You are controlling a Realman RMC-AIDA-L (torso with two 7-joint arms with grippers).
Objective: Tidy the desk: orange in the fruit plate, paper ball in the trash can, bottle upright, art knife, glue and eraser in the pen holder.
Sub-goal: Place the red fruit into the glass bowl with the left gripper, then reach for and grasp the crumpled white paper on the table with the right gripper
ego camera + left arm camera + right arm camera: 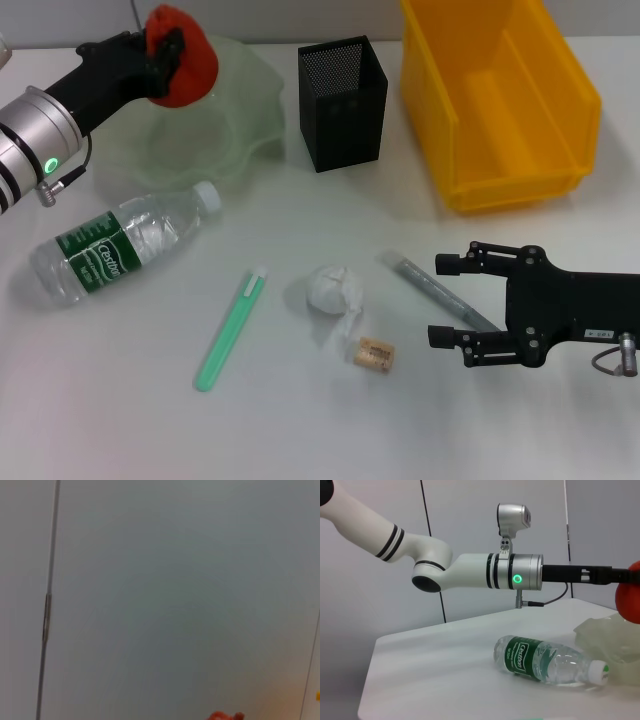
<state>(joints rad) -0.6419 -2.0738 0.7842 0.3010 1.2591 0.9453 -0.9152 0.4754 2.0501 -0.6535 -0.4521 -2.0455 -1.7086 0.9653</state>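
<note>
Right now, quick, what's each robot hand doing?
Left gripper: shut on the squat red-orange fruit, above the pale green ruffled glass plate.
Right gripper: open, holding nothing.

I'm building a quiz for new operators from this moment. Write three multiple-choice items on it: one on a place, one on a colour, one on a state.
1. Where is the orange?
A. In the trash can
B. Held by the left gripper over the fruit plate
C. On the table beside the eraser

2. What colour is the trash can?
A. Yellow
B. Black
C. Pale green

3. How is the bottle?
A. Standing upright
B. Lying on its side
C. Inside the pen holder

Answers:
1 B: the head view shows the left gripper's dark fingers closed around the red-orange fruit above the plate's rim.
2 A: the big bin at the far right is bright yellow; the black mesh box is the pen holder.
3 B: head and right wrist views show it flat on the table, cap toward the plate.

The right gripper is open near the eraser, holding nothing.
</note>
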